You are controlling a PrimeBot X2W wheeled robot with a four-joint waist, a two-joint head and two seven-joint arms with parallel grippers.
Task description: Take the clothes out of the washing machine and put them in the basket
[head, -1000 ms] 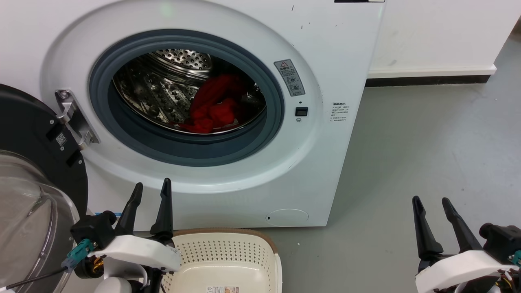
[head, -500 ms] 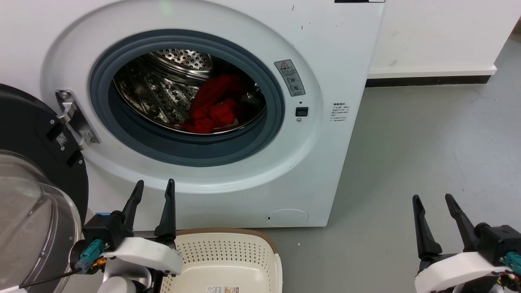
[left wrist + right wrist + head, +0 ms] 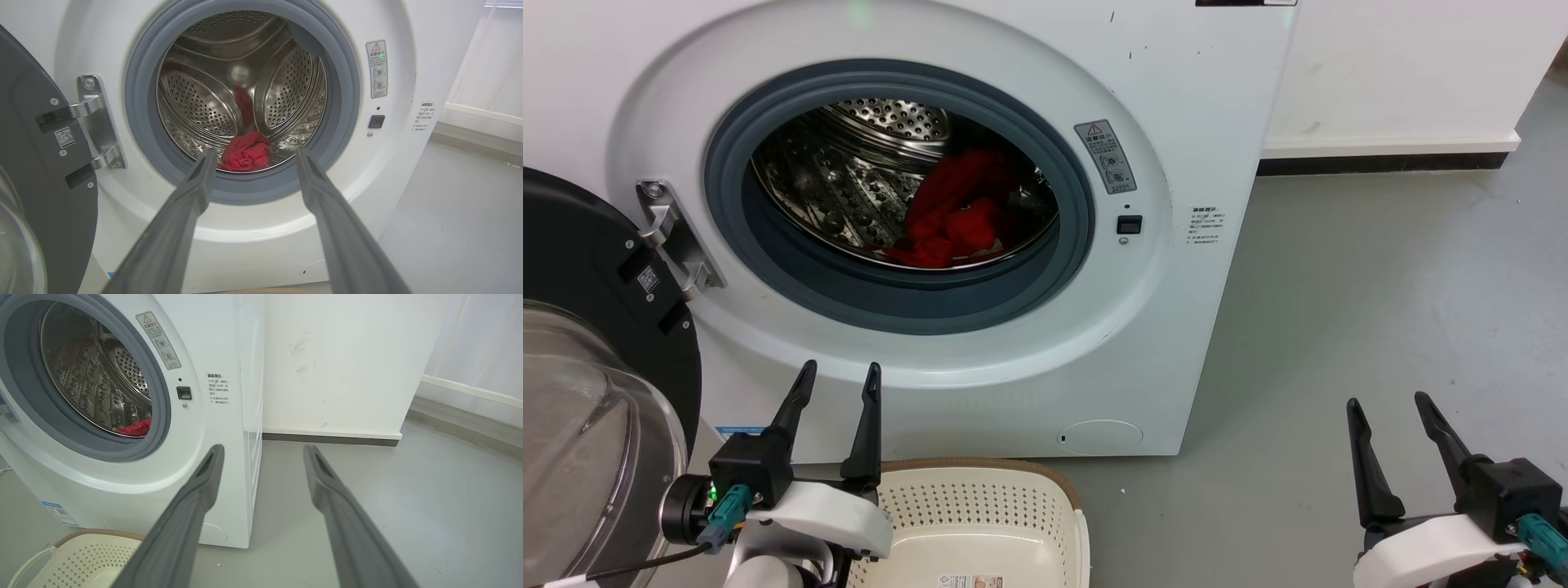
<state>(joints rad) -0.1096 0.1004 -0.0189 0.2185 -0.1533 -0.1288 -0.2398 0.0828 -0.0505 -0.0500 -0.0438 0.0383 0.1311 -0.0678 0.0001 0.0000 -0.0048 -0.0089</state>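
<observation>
On the washing machine (image 3: 1225,106), just right of the porthole (image 3: 898,196), a grey warning sticker (image 3: 1103,155) carries a red triangle with an exclamation mark above small pictograms. Farther right of the porthole stands a block of small print (image 3: 1203,224), apparently Chinese characters, too fine to read. Left of the porthole, a QR code sticker (image 3: 646,278) sits on the black door (image 3: 572,245). Below-left of the porthole is a blue-and-white label (image 3: 737,430), and below the porthole a paper label (image 3: 970,581) lies in the basket (image 3: 980,498). Both are illegible.
</observation>
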